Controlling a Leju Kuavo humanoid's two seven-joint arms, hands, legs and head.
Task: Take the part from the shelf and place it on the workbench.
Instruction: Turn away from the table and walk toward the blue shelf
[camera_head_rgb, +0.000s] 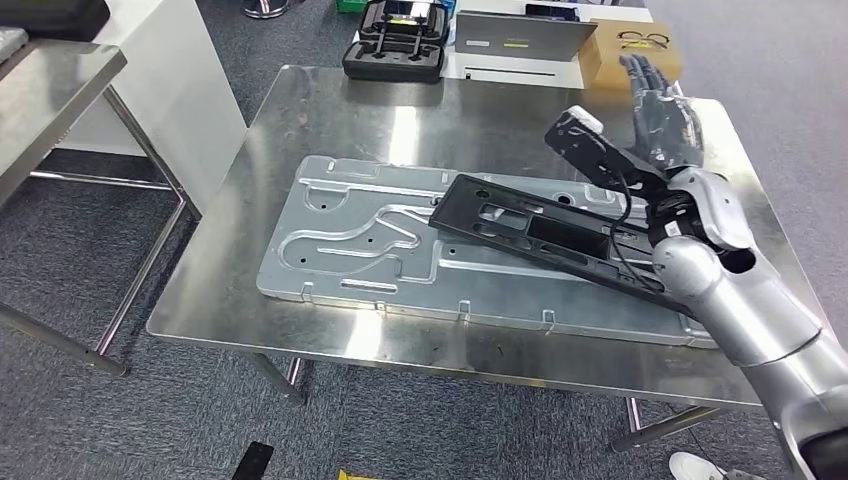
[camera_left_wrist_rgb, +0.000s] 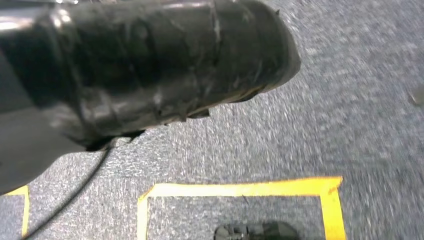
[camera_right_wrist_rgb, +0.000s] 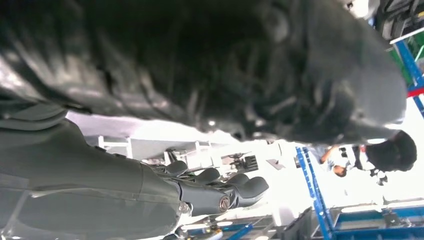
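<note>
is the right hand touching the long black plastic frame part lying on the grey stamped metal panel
Apart. The head view shows the right hand raised with fingers spread, beyond the long black plastic frame part, which rests on the grey stamped metal panel.

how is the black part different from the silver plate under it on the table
The black part is dark, long and narrow with cut-out openings; the silver plate is shiny, much wider, with pressed curved grooves. The black part runs at a slant toward the right arm, its near end hidden behind it, while the silver plate lies flat on the workbench. Both are flat panels. The right hand is raised above the far edge, fingers spread, holding nothing.
</note>
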